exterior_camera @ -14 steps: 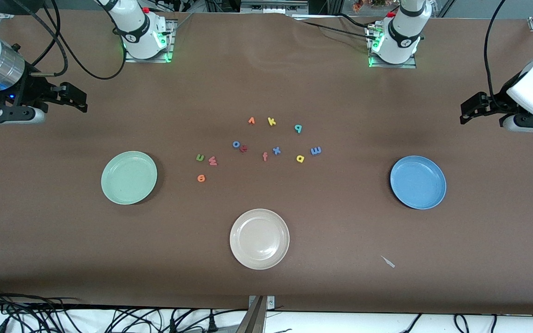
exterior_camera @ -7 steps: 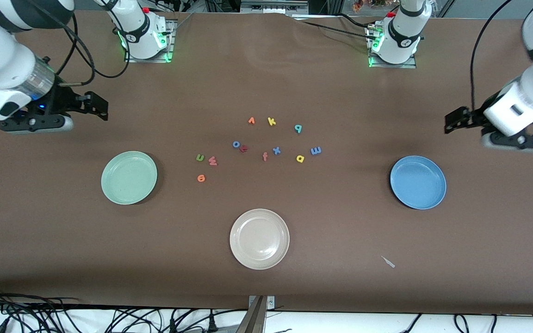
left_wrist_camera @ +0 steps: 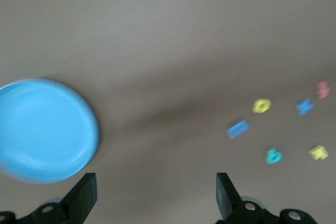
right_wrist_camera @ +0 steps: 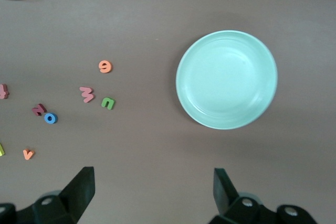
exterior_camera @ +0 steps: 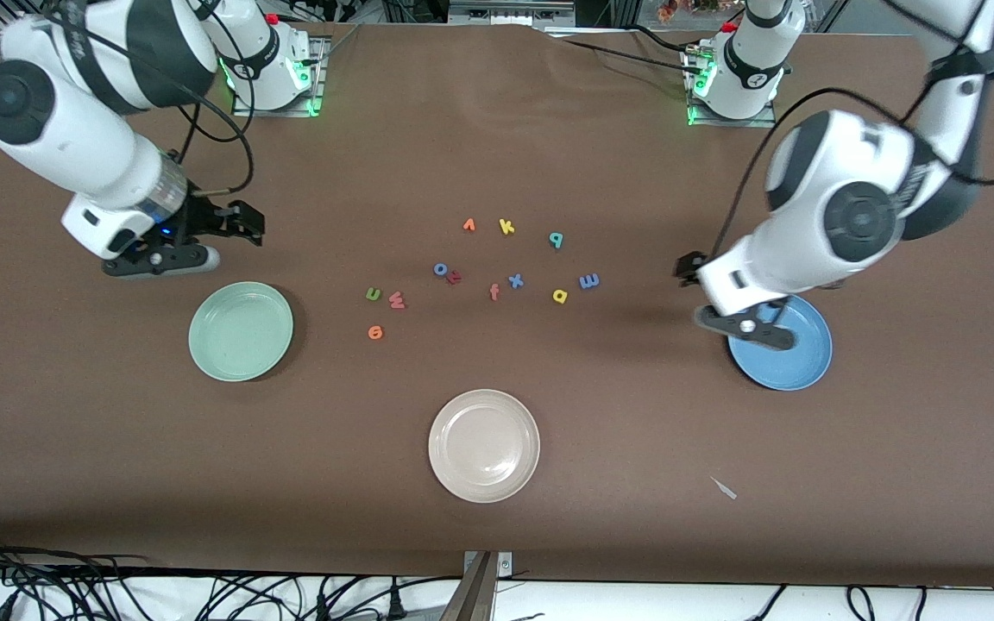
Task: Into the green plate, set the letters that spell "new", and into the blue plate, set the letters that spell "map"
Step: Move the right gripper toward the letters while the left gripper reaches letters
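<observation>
Letters all loose on the table (exterior_camera: 600, 448), none in a plate. Landmark: blue x (exterior_camera: 515, 280), mid-cluster.

"new" set, toward the right arm's end from the x: green n (exterior_camera: 373, 294), pink-red w (exterior_camera: 397, 300) just beside it, orange e (exterior_camera: 375, 332) nearer the front camera than both. Green plate (exterior_camera: 241, 331) sits farther toward that end, well apart from the x, nothing in it.

"map" set, toward the left arm's end from the x: yellow a (exterior_camera: 559, 296) near the x, blue m (exterior_camera: 589, 280) just past the a, teal p (exterior_camera: 556, 239) farther from the camera than the x. Blue plate (exterior_camera: 795, 366) well apart from the x at that end, no letters in it.

Extras: salmon f (exterior_camera: 494, 292) just beside the x; blue o (exterior_camera: 440, 269) touching the dark red letter (exterior_camera: 455, 277); yellow k (exterior_camera: 506, 227) and an orange letter (exterior_camera: 468, 225) farther from the camera. Beige plate (exterior_camera: 484, 445) nearer the camera than the x.

Right gripper (exterior_camera: 238, 222): fingers spread wide, holding nothing, over bare table beside the green plate. Left gripper (left_wrist_camera: 155, 195): fingers wide, nothing between them, over the blue plate's rim on the x side.
</observation>
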Robot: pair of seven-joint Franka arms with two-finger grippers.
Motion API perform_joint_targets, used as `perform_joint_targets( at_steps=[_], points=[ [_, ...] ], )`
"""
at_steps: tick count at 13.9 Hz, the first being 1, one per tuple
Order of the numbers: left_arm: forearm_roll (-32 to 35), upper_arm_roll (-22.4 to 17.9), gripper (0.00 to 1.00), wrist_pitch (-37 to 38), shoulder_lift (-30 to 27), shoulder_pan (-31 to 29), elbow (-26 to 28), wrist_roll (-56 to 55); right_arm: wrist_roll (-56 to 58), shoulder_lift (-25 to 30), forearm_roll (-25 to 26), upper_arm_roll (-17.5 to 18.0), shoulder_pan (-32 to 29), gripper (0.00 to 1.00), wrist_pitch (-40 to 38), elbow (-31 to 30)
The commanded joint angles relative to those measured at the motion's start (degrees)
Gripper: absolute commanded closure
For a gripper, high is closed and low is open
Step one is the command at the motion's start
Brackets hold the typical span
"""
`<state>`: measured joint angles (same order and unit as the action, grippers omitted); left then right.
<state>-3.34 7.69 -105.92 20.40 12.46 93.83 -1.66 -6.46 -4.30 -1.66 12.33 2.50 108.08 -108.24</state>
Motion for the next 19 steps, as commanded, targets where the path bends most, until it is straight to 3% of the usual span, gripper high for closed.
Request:
perform_joint_targets(
  at_steps=[1,5,9,14,18,19],
  points=[
    [-1.5,-0.7,0.0,-5.3,4.5,5.6,-1.0,-4.7,-0.6,-2.7,-1.0,2.1,-0.3,0.0,3.2,-0.4],
    [-0.8,-0.7,0.0,-18.7,9.4,13.2,2.9,-14.4,-7.8,-3.6,-1.0,3.2,-0.2,0.0,11.0,-5.6],
    [6.3,-0.7,0.0,-29.1,11.6,17.7,9.3,-24.8,-16.3,-7.2,-1.0,3.2,3.5,0.0,18.8,-8.0],
    [9.6,-0.7,0.0,-33.0,15.9,19.9,10.3,-28.3,-27.0,-14.5,-0.6,3.1,7.4,0.0,27.5,-8.0],
    [9.7,-0.7,0.08,-34.1,17.5,20.0,9.9,-28.6,-32.5,-18.9,0.3,3.0,9.6,0.0,31.4,-8.0],
    [9.7,-0.7,0.14,-34.1,17.7,20.0,9.8,-28.5,-32.8,-19.9,0.5,3.0,9.7,0.0,32.2,-8.0]
  ],
)
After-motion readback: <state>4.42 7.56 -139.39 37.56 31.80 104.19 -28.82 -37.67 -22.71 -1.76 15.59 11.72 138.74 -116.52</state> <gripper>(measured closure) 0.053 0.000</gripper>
